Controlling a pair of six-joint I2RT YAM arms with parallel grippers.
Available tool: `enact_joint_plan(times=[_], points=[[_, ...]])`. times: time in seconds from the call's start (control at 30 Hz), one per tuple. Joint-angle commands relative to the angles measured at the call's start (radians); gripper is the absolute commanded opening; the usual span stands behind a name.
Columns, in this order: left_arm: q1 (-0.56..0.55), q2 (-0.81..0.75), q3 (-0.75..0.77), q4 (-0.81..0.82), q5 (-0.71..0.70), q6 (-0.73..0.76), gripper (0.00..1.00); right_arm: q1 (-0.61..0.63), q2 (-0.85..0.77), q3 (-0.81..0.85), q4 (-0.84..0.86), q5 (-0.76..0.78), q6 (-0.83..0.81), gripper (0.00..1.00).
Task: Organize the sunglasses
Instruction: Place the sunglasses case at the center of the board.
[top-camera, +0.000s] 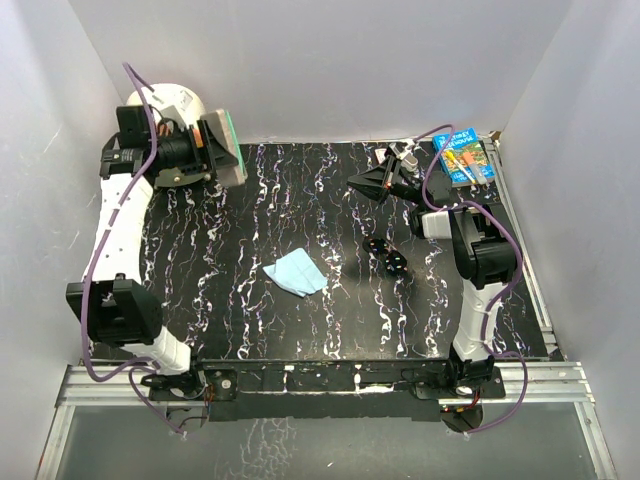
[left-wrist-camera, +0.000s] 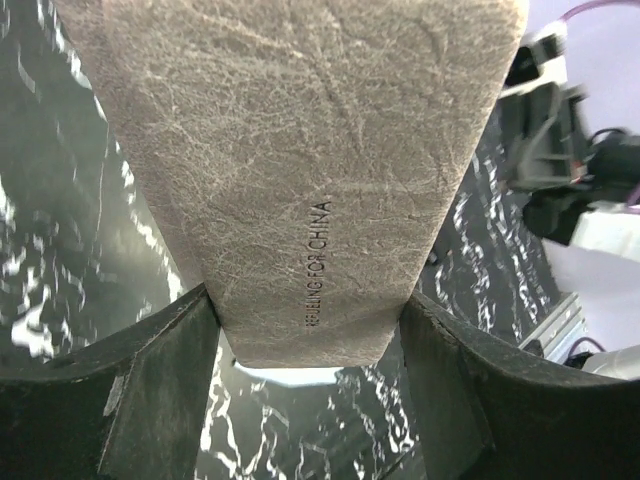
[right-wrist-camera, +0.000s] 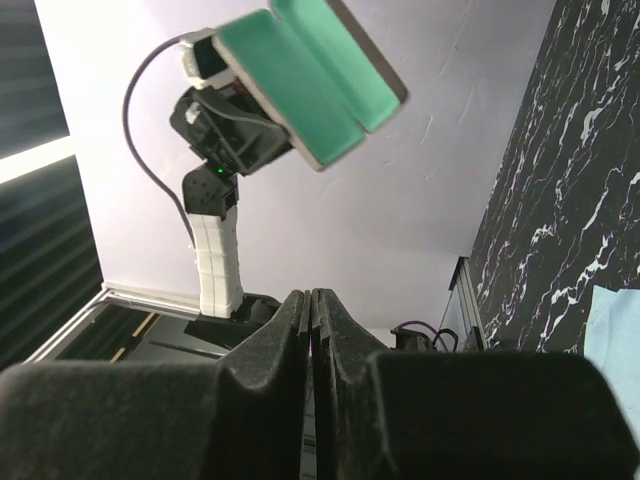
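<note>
The sunglasses (top-camera: 388, 255), small and glossy black, lie on the black marbled table (top-camera: 250, 220) right of centre. My left gripper (top-camera: 207, 150) is raised at the back left and shut on the grey-brown case (top-camera: 228, 148), which is open with its teal lining showing. In the left wrist view the case's leathery outside (left-wrist-camera: 300, 170) fills the frame between my fingers (left-wrist-camera: 160, 390). My right gripper (top-camera: 360, 183) is shut and empty, raised behind the sunglasses and pointing left. Its wrist view shows the closed gripper (right-wrist-camera: 312, 310) and the open case (right-wrist-camera: 305, 75) held high.
A light-blue cloth (top-camera: 296, 272) lies near the table's middle, left of the sunglasses; its edge shows in the right wrist view (right-wrist-camera: 615, 350). A blue book (top-camera: 465, 157) sits at the back right corner. White walls enclose the table on three sides.
</note>
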Motion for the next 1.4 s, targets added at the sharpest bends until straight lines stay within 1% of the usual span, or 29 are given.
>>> enact_joint_plan(times=[0.0, 0.1, 0.2, 0.3, 0.37, 0.4, 0.47, 0.53, 0.6, 0.67, 0.73, 0.8, 0.87, 0.93, 1.07, 1.17, 1.37], points=[[-0.001, -0.047, -0.11, -0.097, -0.049, 0.074, 0.0, -0.004, -0.032, -0.011, 0.137, 0.012, 0.027, 0.08], [-0.001, -0.009, -0.187, -0.118, 0.069, 0.118, 0.0, -0.005, -0.043, -0.022, 0.14, 0.014, 0.028, 0.08], [-0.009, -0.009, -0.261, -0.066, 0.182, 0.125, 0.0, -0.005, -0.048, -0.026, 0.139, 0.008, 0.028, 0.08], [-0.022, 0.012, -0.275, -0.069, 0.247, 0.158, 0.0, -0.005, -0.049, -0.03, 0.123, -0.006, 0.016, 0.08], [-0.034, 0.052, -0.255, -0.117, 0.272, 0.203, 0.0, -0.005, -0.053, -0.038, 0.093, -0.017, -0.006, 0.08], [-0.04, 0.077, -0.23, -0.158, 0.257, 0.231, 0.0, -0.005, -0.055, -0.042, 0.089, -0.021, -0.01, 0.08], [-0.048, 0.107, -0.216, -0.183, 0.22, 0.258, 0.0, -0.003, -0.059, -0.044, 0.073, -0.029, -0.026, 0.08], [-0.053, 0.107, -0.238, -0.141, 0.143, 0.244, 0.0, -0.002, -0.069, -0.041, 0.004, -0.042, -0.073, 0.08], [-0.055, 0.108, -0.26, -0.11, 0.067, 0.239, 0.0, -0.001, -0.086, -0.039, -0.089, -0.054, -0.153, 0.08], [-0.055, 0.111, -0.284, -0.087, 0.023, 0.236, 0.0, 0.001, -0.102, -0.036, -0.187, -0.061, -0.235, 0.08], [-0.055, 0.116, -0.314, -0.054, 0.008, 0.232, 0.0, 0.003, -0.114, -0.028, -0.279, -0.065, -0.308, 0.08], [-0.055, 0.138, -0.324, -0.043, 0.015, 0.235, 0.0, 0.004, -0.12, -0.025, -0.343, -0.065, -0.356, 0.08], [-0.055, 0.172, -0.313, -0.058, 0.05, 0.252, 0.0, 0.006, -0.119, -0.026, -0.365, -0.067, -0.374, 0.08], [-0.055, 0.204, -0.292, -0.079, 0.083, 0.28, 0.0, 0.009, -0.112, -0.032, -0.365, -0.069, -0.377, 0.08], [-0.055, 0.276, -0.247, -0.122, 0.213, 0.324, 0.0, 0.026, -0.099, -0.042, -0.355, -0.072, -0.377, 0.08], [-0.054, 0.326, -0.206, -0.156, 0.277, 0.355, 0.0, 0.043, -0.083, -0.044, -0.352, -0.074, -0.378, 0.08], [-0.054, 0.396, -0.145, -0.181, 0.292, 0.382, 0.0, 0.091, -0.051, -0.031, -0.362, -0.064, -0.391, 0.08]])
